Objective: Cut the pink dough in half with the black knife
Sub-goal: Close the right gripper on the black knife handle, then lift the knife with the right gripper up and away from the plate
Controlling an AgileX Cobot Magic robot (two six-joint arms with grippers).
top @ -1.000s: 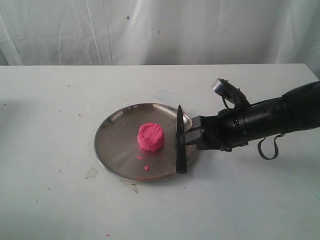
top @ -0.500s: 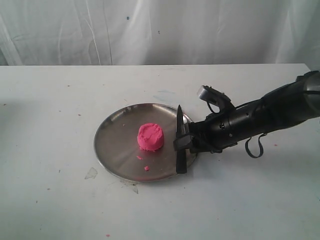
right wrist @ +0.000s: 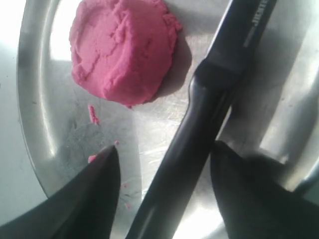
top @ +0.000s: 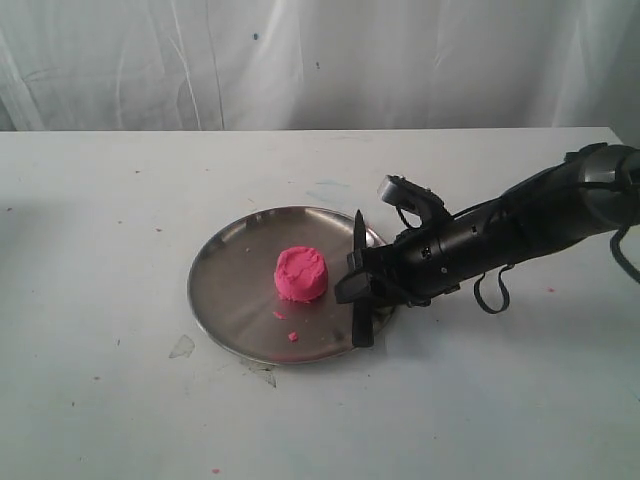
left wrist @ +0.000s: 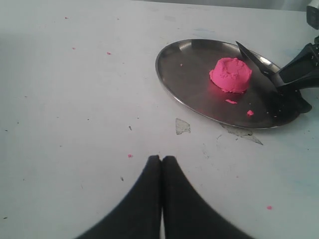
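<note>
A: On the round steel plate (top: 215,250), near its middle: small bright pink lump of soft dough (top: 301,274), uncut, a few pink crumbs (top: 293,336) beside it. Along the plate's right side, just beside that lump yet apart from it: slim all-black knife (right wrist: 197,124), lying down, point towards the white curtain (top: 300,60).

B: Right tool (right wrist: 162,154)?

A: Spread wide, astride the thick handle, gripping nothing as yet. Left tool (left wrist: 161,164) pressed shut, empty, hanging over the white table (left wrist: 65,99), well apart from the plate.

B: So, the pick-up. How to do it well?

A: Sink low enough to bracket the handle fully, then close squarely across it, just behind the blade-to-handle step. Keep the handle centred in the gap; otherwise, probably a skid over bare steel. Clamp hard, to guard against twisting under load later.

B: And after that?

A: Lift clear of the rim, turn the edge downward, line up over the crown of the lump, press straight down through its middle. Judging by the matte, crumbly look: probably soft enough to part cleanly, sticky enough to cling to the blade.
</note>
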